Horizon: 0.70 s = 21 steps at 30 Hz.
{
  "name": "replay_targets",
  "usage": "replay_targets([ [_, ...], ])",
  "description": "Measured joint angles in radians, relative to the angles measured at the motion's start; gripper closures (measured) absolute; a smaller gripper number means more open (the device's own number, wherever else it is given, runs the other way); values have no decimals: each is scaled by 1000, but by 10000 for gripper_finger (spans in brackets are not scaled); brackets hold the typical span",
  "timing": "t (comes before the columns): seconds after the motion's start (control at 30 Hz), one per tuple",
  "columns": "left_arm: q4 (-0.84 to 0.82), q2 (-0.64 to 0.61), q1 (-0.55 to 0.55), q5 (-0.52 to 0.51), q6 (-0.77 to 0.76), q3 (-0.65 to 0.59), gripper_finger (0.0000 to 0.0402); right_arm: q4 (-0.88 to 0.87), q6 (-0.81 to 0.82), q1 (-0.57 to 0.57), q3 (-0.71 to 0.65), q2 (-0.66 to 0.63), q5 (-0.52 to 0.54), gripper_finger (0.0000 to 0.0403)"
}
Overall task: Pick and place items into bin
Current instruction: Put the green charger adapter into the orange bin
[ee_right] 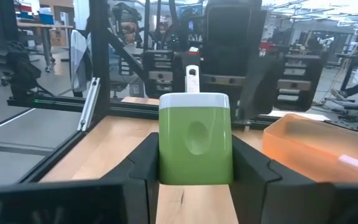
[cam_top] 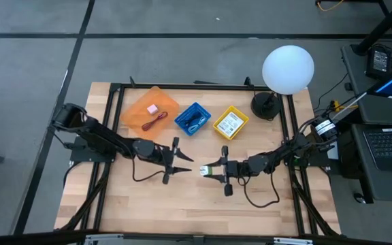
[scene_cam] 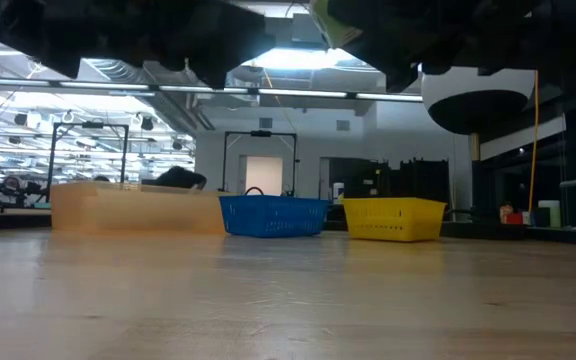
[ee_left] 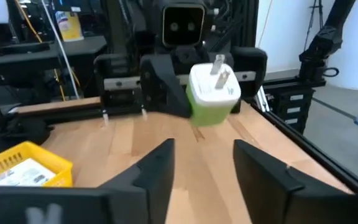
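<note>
Held item: a green-and-white plug adapter (ee_right: 196, 146), clamped between the right gripper (cam_top: 207, 170) fingers (ee_right: 143, 163), above the middle of the worktop (cam_top: 182, 211).
Its axis: long axis level, running along the worktop's length; metal prongs (ee_left: 219, 68) point toward the left gripper (cam_top: 185, 162).
Left gripper: faces the adapter, just beside it without touching; fingers (ee_left: 157, 168) apart, holding nothing.
Bins: orange bin (cam_top: 136, 103), blue bin (cam_top: 182, 122) and yellow bin (cam_top: 241, 114) in a row near the far edge.
Orange bin contents: pink block (cam_top: 152, 109), red cord (cam_top: 156, 122).
</note>
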Motion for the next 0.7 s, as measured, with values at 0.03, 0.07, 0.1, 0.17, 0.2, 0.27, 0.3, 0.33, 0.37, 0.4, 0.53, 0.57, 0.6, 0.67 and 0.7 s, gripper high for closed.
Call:
replay_targets([
  [0.03,1,8,-4,-6,1,12,237,0,0,0,0,0,-2,279],
  [0.07,0,12,-7,-13,2,23,227,0,0,0,0,0,-3,279],
  [0.1,0,12,-11,-21,1,32,219,0,0,0,0,0,-3,279],
  [0.17,1,12,-15,-29,1,50,205,0,0,0,0,0,-3,279],
  [0.2,2,12,-16,-31,-1,56,200,0,0,0,0,0,-3,279],
  [0.27,0,12,-20,-31,-24,65,193,1,-1,0,0,0,-3,279],
  [0.3,-1,12,-21,-32,-35,68,192,3,-3,-1,0,0,-3,279],
  [0.33,-4,12,-21,-32,-41,69,192,6,-3,-4,0,0,-3,279],
  [0.37,-5,14,-21,-32,-41,69,192,6,-3,-8,2,0,-3,279],
  [0.4,-3,18,-21,-32,-41,69,193,5,-3,-12,7,0,-3,279],
  [0.53,4,20,-21,-37,-41,70,195,-16,-3,-37,38,0,-3,279],
  [0.57,3,20,-21,-45,-42,70,195,-29,-3,-42,48,0,-3,279],
  [0.6,3,21,-21,-56,-42,70,195,-44,-4,-47,57,0,-5,279],
  [0.67,4,21,-20,-72,-41,70,194,-91,-2,-58,77,0,-26,279],
  [0.7,3,21,-20,-73,-42,70,193,-111,1,-62,84,0,-26,279],
])
